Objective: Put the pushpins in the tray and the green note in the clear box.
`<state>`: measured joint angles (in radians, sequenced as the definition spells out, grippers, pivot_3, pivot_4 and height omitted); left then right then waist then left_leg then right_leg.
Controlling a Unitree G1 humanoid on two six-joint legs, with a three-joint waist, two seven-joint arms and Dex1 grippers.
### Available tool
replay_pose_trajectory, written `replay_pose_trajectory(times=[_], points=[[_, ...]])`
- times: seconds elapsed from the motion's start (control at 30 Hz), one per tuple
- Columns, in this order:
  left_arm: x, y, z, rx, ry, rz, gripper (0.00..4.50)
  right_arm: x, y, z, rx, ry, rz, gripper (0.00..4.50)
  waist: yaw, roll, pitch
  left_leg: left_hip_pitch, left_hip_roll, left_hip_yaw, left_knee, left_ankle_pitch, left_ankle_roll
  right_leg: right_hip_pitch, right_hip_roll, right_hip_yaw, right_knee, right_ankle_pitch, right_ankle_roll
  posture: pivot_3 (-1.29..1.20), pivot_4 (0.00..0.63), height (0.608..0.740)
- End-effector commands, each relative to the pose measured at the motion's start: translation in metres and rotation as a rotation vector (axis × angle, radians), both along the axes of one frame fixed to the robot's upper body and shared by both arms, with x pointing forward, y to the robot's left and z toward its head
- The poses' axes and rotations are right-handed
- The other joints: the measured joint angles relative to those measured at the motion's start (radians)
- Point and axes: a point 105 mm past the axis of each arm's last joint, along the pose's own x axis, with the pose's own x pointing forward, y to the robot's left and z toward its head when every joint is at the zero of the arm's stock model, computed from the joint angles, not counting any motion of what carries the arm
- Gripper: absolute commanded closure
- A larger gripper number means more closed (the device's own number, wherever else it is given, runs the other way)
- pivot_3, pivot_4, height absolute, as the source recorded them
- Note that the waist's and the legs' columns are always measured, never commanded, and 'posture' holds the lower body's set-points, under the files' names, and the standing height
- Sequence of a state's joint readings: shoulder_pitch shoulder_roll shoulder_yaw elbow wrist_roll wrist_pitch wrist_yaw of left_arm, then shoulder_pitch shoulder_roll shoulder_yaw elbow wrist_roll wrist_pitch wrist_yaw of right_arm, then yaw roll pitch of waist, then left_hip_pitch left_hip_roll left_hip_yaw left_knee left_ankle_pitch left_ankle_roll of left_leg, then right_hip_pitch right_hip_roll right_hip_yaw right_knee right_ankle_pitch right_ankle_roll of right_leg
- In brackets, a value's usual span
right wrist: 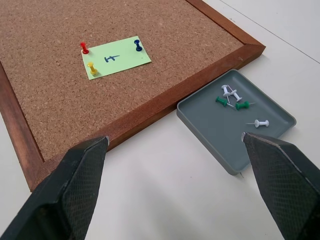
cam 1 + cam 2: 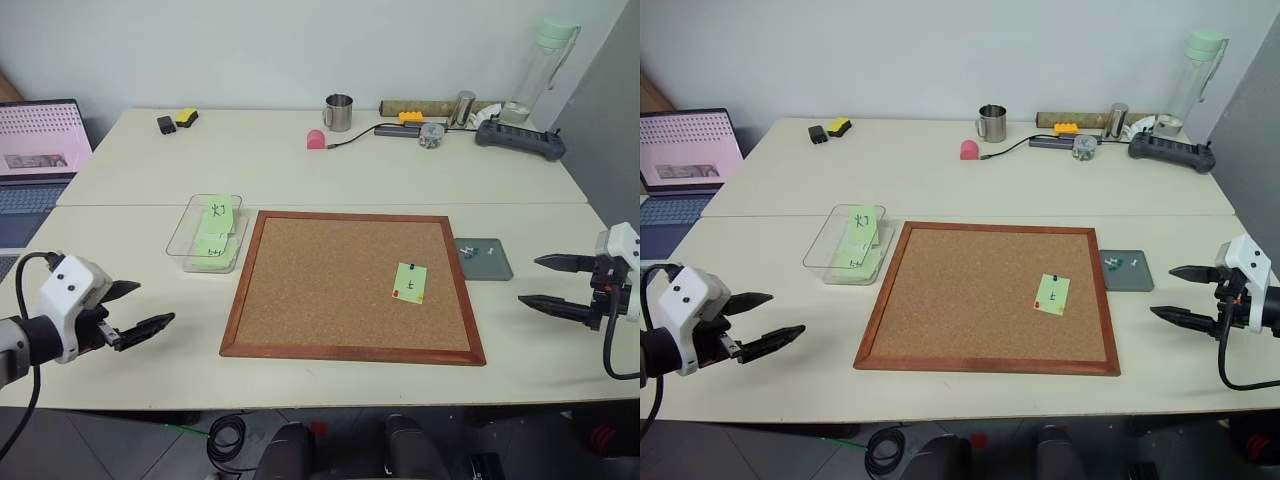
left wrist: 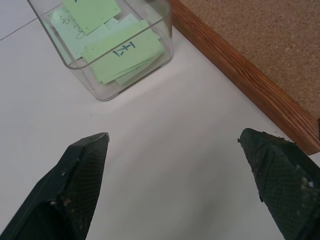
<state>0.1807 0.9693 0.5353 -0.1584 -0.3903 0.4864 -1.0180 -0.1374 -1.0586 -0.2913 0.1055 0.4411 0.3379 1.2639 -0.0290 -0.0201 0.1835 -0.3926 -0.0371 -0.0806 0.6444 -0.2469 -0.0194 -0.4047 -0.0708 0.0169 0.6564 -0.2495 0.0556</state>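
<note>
Both fingers (image 1: 80, 195) wide, empty; pins (image 1: 235, 102) in tray (image 1: 280, 131), notes (image 3: 120, 52) in clear box (image 3: 107, 90).

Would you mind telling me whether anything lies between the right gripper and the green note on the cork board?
Nothing visible blocks the way. The right gripper, jaws open, hovers beside the cork board; only the board's low frame lies between. The green note is held down by three pushpins, and the tray sits off to the side.
</note>
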Motion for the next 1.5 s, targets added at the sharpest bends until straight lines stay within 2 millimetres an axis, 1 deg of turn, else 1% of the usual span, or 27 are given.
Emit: replay_pose_trajectory(times=[0.03, 0.43, 0.63, 0.77, 0.93, 1.03, 1.07, 1.1, 1.17, 1.23, 1.27, 1.33, 1.43, 1.5], points=[[0.005, -0.001, 0.013, 0.015, -0.052, -0.012, 0.06, 0.002, -0.003, 0.014, -0.028, -0.047, -0.002, 0.00, 0.000, 0.000, 0.000, 0.000, 0.000, 0.000, 0.000, 0.000, 0.000, 0.000, 0.000, 0.000, 0.000, 0.000, 0.000, 0.00, 0.150, 0.740], [0.004, 0.001, 0.011, 0.040, -0.035, -0.003, 0.06, 0.003, 0.000, 0.013, -0.026, -0.053, 0.004, 0.00, 0.000, 0.000, 0.000, 0.000, 0.000, 0.000, 0.000, 0.000, 0.000, 0.000, 0.000, 0.000, 0.000, 0.000, 0.000, 0.00, 0.150, 0.740], [0.007, 0.001, 0.014, 0.031, -0.055, 0.004, 0.06, 0.003, 0.002, 0.014, -0.024, -0.059, 0.012, 0.00, 0.000, 0.000, 0.000, 0.000, 0.000, 0.000, 0.000, 0.000, 0.000, 0.000, 0.000, 0.000, 0.000, 0.000, 0.000, 0.00, 0.150, 0.740], [0.009, -0.003, 0.020, 0.010, -0.089, -0.014, 0.06, 0.004, 0.004, 0.015, -0.020, -0.063, 0.016, 0.00, 0.000, 0.000, 0.000, 0.000, 0.000, 0.000, 0.000, 0.000, 0.000, 0.000, 0.000, 0.000, 0.000, 0.000, 0.000, 0.00, 0.150, 0.740], [0.010, -0.004, 0.021, 0.003, -0.089, -0.017, 0.06, 0.004, 0.005, 0.015, -0.018, -0.064, 0.020, 0.00, 0.000, 0.000, 0.000, 0.000, 0.000, 0.000, 0.000, 0.000, 0.000, 0.000, 0.000, 0.000, 0.000, 0.000, 0.000, 0.00, 0.150, 0.740], [0.011, -0.009, 0.024, -0.017, -0.097, -0.041, 0.06, 0.005, 0.007, 0.015, -0.013, -0.067, 0.025, 0.00, 0.000, 0.000, 0.000, 0.000, 0.000, 0.000, 0.000, 0.000, 0.000, 0.000, 0.000, 0.000, 0.000, 0.000, 0.000, 0.00, 0.150, 0.740], [0.011, -0.016, 0.027, -0.025, -0.108, -0.071, 0.06, 0.006, 0.009, 0.015, -0.011, -0.069, 0.028, 0.00, 0.000, 0.000, 0.000, 0.000, 0.000, 0.000, 0.000, 0.000, 0.000, 0.000, 0.000, 0.000, 0.000, 0.000, 0.000, 0.00, 0.150, 0.740], [0.012, -0.023, 0.030, -0.034, -0.116, -0.101, 0.41, 0.006, 0.010, 0.015, -0.007, -0.071, 0.032, 0.00, 0.000, 0.000, 0.000, 0.000, 0.000, 0.000, 0.000, 0.000, 0.000, 0.000, 0.000, 0.000, 0.000, 0.000, 0.000, 0.00, 0.150, 0.740], [0.013, -0.041, 0.035, -0.044, -0.126, -0.168, 0.71, 0.006, 0.014, 0.015, 0.000, -0.075, 0.042, 0.00, 0.000, 0.000, 0.000, 0.000, 0.000, 0.000, 0.000, 0.000, 0.000, 0.000, 0.000, 0.000, 0.000, 0.000, 0.000, 0.00, 0.150, 0.740], [0.014, -0.058, 0.036, -0.042, -0.127, -0.230, 1.22, 0.007, 0.018, 0.015, 0.004, -0.077, 0.054, 0.00, 0.001, 0.000, 0.000, 0.000, 0.000, 0.000, 0.000, 0.000, 0.000, 0.000, 0.000, 0.000, 0.000, 0.000, 0.000, 0.00, 0.150, 0.740], [0.014, -0.067, 0.036, -0.040, -0.124, -0.266, 1.35, 0.007, 0.021, 0.015, 0.004, -0.079, 0.062, 0.00, 0.001, 0.000, 0.000, 0.000, 0.000, 0.000, 0.000, 0.000, 0.000, 0.000, 0.000, 0.000, 0.000, 0.000, 0.000, 0.00, 0.150, 0.740], [0.016, -0.089, 0.033, -0.040, -0.116, -0.352, 1.79, 0.008, 0.027, 0.013, 0.001, -0.077, 0.082, 0.00, 0.001, 0.000, 0.000, 0.000, -0.001, 0.000, 0.000, 0.000, 0.000, 0.000, 0.000, 0.000, 0.000, 0.000, 0.000, 0.00, 0.150, 0.740], [0.018, -0.112, 0.024, -0.041, -0.100, -0.445, 2.53, 0.009, 0.037, 0.014, 0.008, -0.084, 0.107, 0.00, 0.001, 0.000, 0.000, 0.000, -0.001, 0.000, 0.000, 0.000, 0.000, 0.000, 0.000, 0.000, 0.001, 0.000, 0.000, 0.00, 0.150, 0.740], [0.022, -0.130, 0.017, -0.064, -0.094, -0.501, 2.95, 0.012, 0.047, 0.015, 0.026, -0.094, 0.122, 0.00, 0.001, 0.000, 0.000, 0.000, -0.001, 0.000, 0.000, 0.000, 0.000, 0.000, 0.000, 0.000, 0.001, 0.000, 0.000, 0.00, 0.150, 0.740]])
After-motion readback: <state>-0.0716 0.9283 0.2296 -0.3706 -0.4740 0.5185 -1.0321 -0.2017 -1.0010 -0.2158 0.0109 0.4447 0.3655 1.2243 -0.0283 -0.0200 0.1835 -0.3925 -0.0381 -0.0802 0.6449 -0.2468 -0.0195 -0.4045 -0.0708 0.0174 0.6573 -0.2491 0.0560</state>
